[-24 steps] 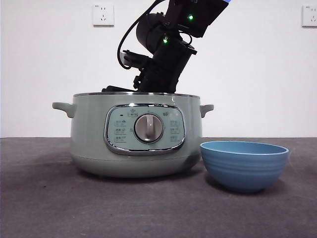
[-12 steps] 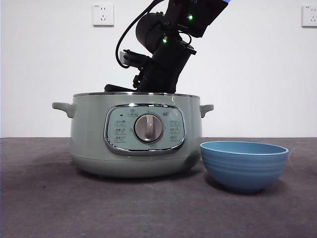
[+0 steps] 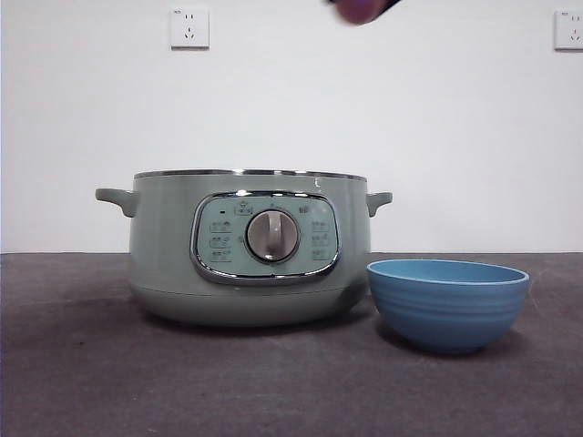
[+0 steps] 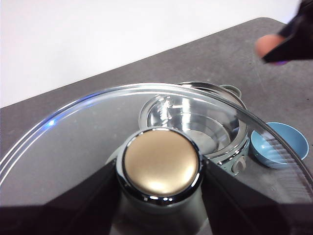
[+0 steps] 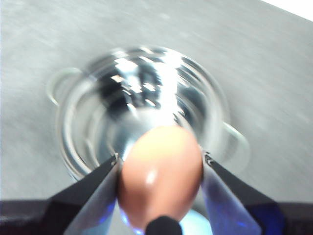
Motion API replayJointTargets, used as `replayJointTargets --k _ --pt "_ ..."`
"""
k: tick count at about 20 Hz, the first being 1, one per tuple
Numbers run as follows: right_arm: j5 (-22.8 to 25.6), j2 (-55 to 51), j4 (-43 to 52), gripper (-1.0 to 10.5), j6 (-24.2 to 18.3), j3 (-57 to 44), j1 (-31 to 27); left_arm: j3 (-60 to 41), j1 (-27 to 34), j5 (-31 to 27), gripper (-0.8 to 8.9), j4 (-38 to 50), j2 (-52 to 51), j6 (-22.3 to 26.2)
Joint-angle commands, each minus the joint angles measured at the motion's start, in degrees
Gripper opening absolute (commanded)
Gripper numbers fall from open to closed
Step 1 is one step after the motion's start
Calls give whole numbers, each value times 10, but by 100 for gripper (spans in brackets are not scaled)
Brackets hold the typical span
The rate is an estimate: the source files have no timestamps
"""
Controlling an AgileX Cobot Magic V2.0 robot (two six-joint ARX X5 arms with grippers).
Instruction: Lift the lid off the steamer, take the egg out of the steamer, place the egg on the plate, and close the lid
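The pale green steamer (image 3: pixel 246 246) stands open in the middle of the table, its chrome rim bare. My right gripper (image 5: pixel 160 164) is shut on the egg (image 5: pixel 161 181), high above the steamer's shiny inside (image 5: pixel 142 107). In the front view only a blurred tip of that gripper (image 3: pixel 363 9) shows at the top edge. My left gripper (image 4: pixel 160 178) is shut on the knob (image 4: pixel 160 166) of the glass lid (image 4: pixel 73 142), held in the air to the side of the steamer (image 4: pixel 215 132). The blue plate (image 3: pixel 448 300) sits empty just right of the steamer.
A white wall with two sockets (image 3: pixel 189 27) stands behind the dark grey table (image 3: pixel 91 364). Through the lid, the left wrist view shows the plate (image 4: pixel 281 152) and the right gripper with the egg (image 4: pixel 281 44) above it.
The right arm has risen out of the steamer with the egg, from inside the rim to the top edge of the front view. Steamer and plate have not moved.
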Motion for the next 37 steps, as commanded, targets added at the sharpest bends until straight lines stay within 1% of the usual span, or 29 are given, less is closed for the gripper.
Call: replayJointTargets --k 1,4,6,7,9,12,16,18,20,28,37 --pt "1 -19 -31 -12 -7 -12 -31 11 -1 23 -8 28 -6 6" --pt "-6 -45 -45 -12 -10 -46 -68 11 -1 25 -8 28 -6 5" --pt "-40 -52 -44 -12 -10 -86 -85 11 -1 25 -8 28 -6 5" --pt "-46 -53 -38 -12 -10 -111 -91 11 -1 25 -8 28 -6 5" --pt "-47 -53 3 -12 -9 -173 -92 11 -1 25 -8 28 -6 5" --pt "-88 -52 87 -12 7 -266 -92 11 -1 25 -8 28 -6 5" --pt "-91 -52 183 -12 17 -367 -92 11 -1 25 -8 28 -6 5" --pt "-91 -46 208 -12 17 -394 -92 11 -1 25 -8 28 -5 5" --pt "-91 -30 226 -12 17 -410 -92 11 -1 26 -8 28 -5 5" --pt "-91 73 280 -12 16 -410 -83 11 -1 26 -8 14 -5 5" --pt "-88 117 287 -12 16 -410 -69 11 -1 26 -8 9 -5 6"
